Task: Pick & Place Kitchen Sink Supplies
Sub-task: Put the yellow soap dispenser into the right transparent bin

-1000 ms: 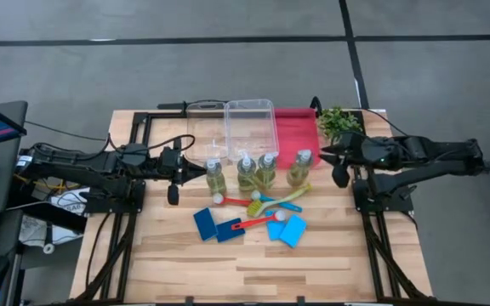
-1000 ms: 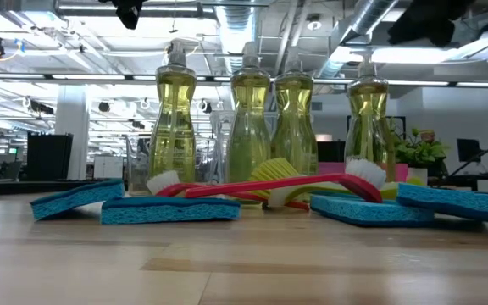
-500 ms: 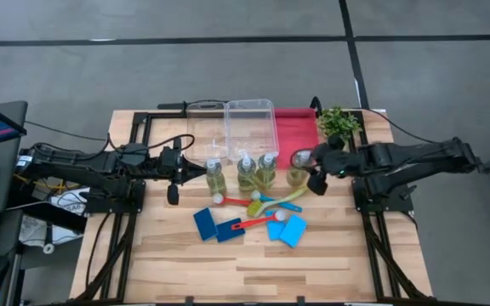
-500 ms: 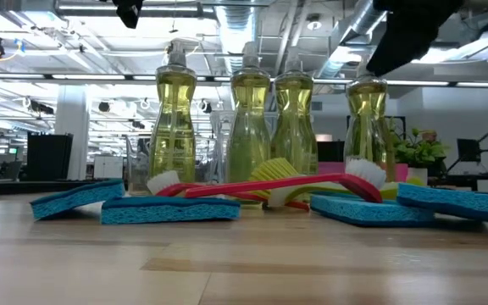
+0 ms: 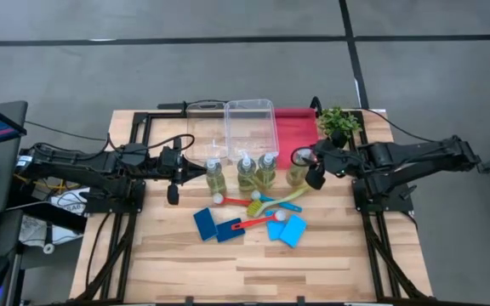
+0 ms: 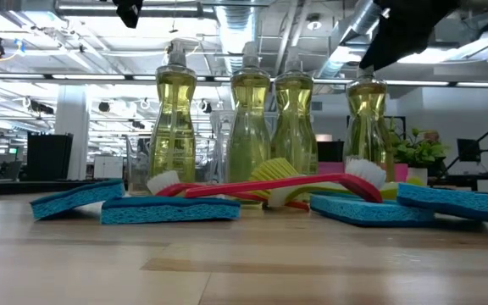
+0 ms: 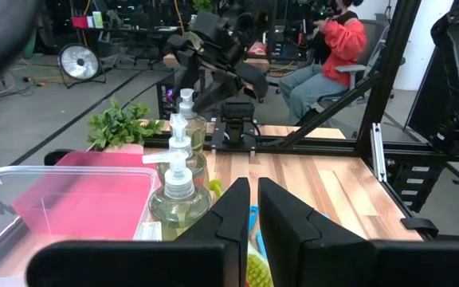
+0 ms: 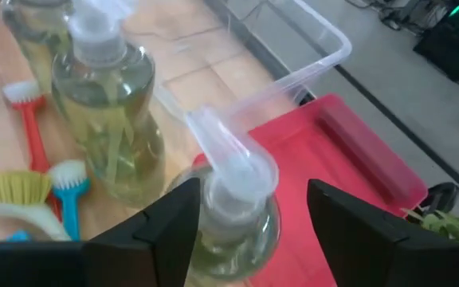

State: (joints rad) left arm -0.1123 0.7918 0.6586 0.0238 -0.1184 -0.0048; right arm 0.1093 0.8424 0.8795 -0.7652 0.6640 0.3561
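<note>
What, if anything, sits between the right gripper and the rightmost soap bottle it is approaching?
Nothing visible. The right gripper is open, its fingers on either side of the rightmost soap bottle with the white pump top between them. The next bottle stands apart, beyond it.

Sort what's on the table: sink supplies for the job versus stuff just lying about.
Job: soap bottles, blue sponges, long-handled brushes; right gripper open around the rightmost bottle.
Lying about: plant, clear bins, red tray.
</note>
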